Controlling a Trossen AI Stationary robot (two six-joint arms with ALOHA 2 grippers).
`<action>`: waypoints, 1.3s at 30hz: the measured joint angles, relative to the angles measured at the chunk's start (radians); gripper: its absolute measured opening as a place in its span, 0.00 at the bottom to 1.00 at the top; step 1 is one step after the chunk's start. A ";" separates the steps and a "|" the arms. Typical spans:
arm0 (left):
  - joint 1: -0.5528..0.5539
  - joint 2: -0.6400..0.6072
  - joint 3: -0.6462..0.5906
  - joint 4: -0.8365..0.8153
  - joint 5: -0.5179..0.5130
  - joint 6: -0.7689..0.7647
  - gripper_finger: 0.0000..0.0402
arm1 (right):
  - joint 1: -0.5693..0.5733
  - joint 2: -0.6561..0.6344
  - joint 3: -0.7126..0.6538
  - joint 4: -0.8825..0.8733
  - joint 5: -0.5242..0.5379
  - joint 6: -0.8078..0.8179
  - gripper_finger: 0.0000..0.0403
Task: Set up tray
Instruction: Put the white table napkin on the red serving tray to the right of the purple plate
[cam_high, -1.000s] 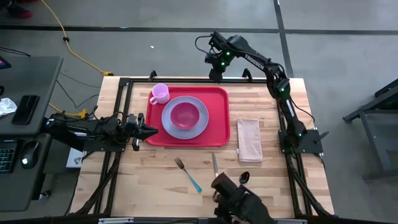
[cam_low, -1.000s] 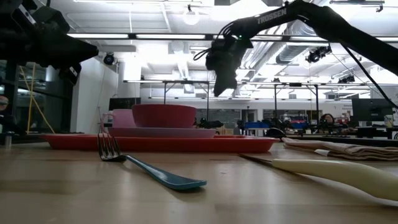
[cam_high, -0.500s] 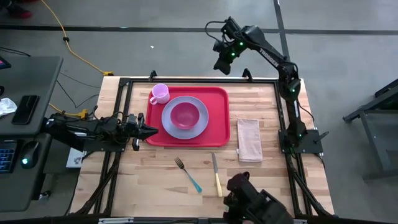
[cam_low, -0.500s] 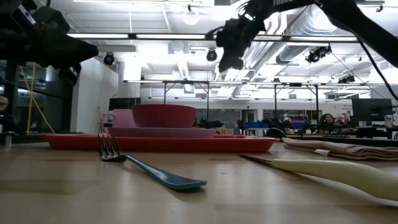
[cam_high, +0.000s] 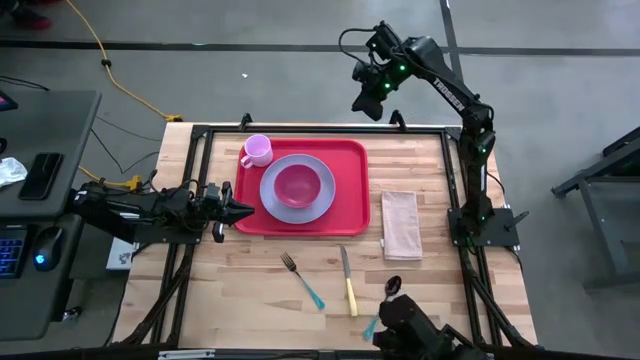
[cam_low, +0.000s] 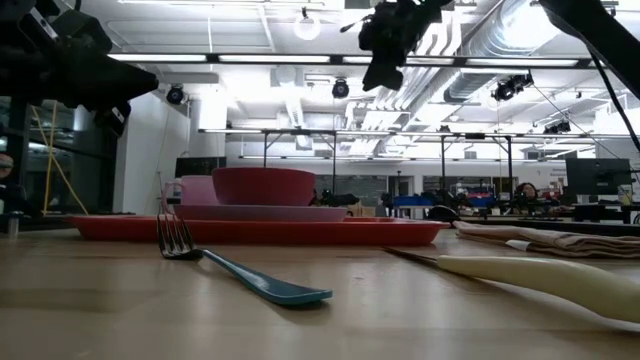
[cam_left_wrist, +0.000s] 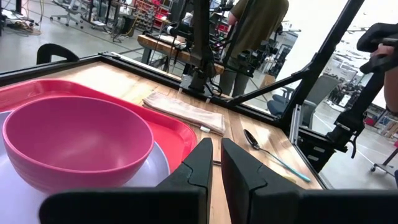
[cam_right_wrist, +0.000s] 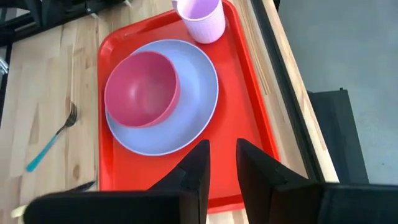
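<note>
The red tray (cam_high: 350, 190) lies flat on the table's far middle. On it sit a lavender plate (cam_high: 318, 200) carrying a pink bowl (cam_high: 297, 184), and a pink cup (cam_high: 257, 150) at its far-left corner. My left gripper (cam_high: 245, 211) hovers level at the tray's near-left corner, narrowly open, pointing along the tray toward the bowl (cam_left_wrist: 74, 143). My right gripper (cam_high: 368, 100) hangs high above the table's far edge, narrowly open and empty. It looks down on the tray (cam_right_wrist: 245, 93), plate (cam_right_wrist: 199, 93) and cup (cam_right_wrist: 200, 17).
A folded beige napkin (cam_high: 401, 224) lies right of the tray. A teal-handled fork (cam_high: 302, 280), a cream-handled knife (cam_high: 347, 281) and a teal-handled spoon (cam_high: 385, 300) lie near the front edge. A dark shape (cam_high: 420, 335) juts over the near edge. A person (cam_left_wrist: 255, 18) stands beyond the table.
My right gripper has risen and drawn back toward the far-right, away from the tray. The dark shape at the near edge has shifted right and back, uncovering the knife and spoon. The tray and the dishes on it have not moved.
</note>
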 joint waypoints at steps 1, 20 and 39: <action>0.000 0.000 0.000 0.000 0.000 0.000 0.16 | 0.000 0.000 0.000 -0.009 0.000 0.000 0.14; 0.000 0.000 0.000 0.001 0.000 -0.018 0.16 | -0.003 -0.461 -0.883 0.584 0.276 0.139 0.14; 0.000 0.000 0.000 0.002 0.000 -0.021 0.16 | 0.006 -0.939 -1.392 0.832 0.119 0.282 0.14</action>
